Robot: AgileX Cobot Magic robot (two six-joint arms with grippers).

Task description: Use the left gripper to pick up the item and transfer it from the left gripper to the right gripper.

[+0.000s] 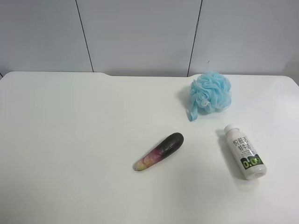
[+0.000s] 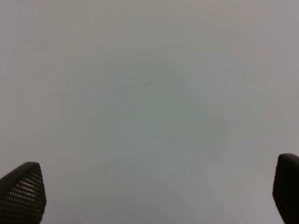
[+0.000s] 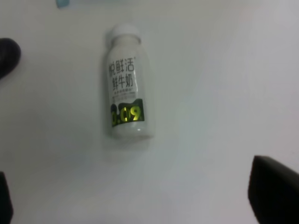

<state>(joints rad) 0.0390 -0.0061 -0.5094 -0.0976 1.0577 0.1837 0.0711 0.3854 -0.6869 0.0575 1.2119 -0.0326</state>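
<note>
The item, a small white bottle [image 1: 244, 152] with a white cap and a black-and-green label, lies on its side on the white table [image 1: 70, 140] at the exterior high view's right, cap toward the back. The right wrist view shows the bottle [image 3: 126, 84] lying ahead of the right gripper [image 3: 140, 200], whose dark fingertips [image 3: 273, 191] stand wide apart and hold nothing. The left gripper [image 2: 154, 196] is open over bare table, nothing between its fingertips [image 2: 23, 193]. Neither arm shows in the exterior high view.
A purple eggplant [image 1: 160, 151] lies near the table's middle, to the left of the bottle in the exterior high view. A blue bath pouf [image 1: 210, 92] sits behind the bottle. A grey panelled wall [image 1: 140, 32] rises behind the table's far edge.
</note>
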